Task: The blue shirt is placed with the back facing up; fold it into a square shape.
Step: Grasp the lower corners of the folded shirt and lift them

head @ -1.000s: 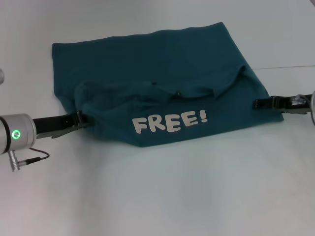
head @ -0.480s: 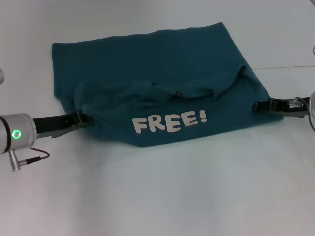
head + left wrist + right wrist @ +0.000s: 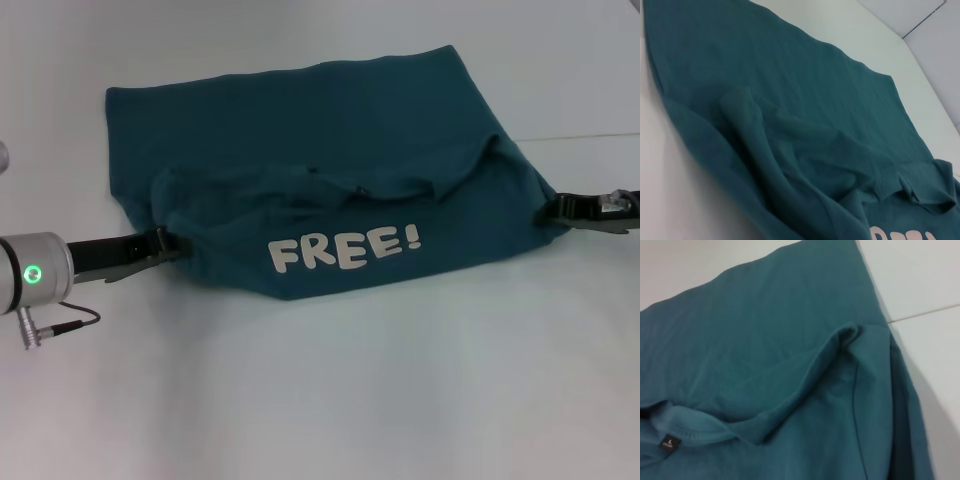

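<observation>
1. Both claws sat low at the shirt's (image 3: 320, 170) side edges in the head view. The left claw (image 3: 165, 243) touched the cloth at middle left; whether it was pinching the edge or simply resting against it could not be told.
2. At middle right, the right claw (image 3: 558, 210) lay at the very edge of the shirt, its tips barely meeting the cloth; whether its fingers were spread or pressed together could not be told either.
3. A second before, the right claw reached further in over the shirt's right edge. It had since drawn back toward the right edge of the frame, while the left claw had not moved.
4. The shirt lay across the upper middle of the white table (image 3: 330, 390), its near part turned up and over so the white "FREE!" lettering (image 3: 345, 248) faced up. A rumpled ridge ran across the centre.
5. The right wrist view showed the collar and a small size label (image 3: 669, 441) in the bunched fold.
6. Judged from this, the first fold looked laid down and the right arm seemed to be closing its claw. The ridge probably needed smoothing, and further folds remained before any square.
</observation>
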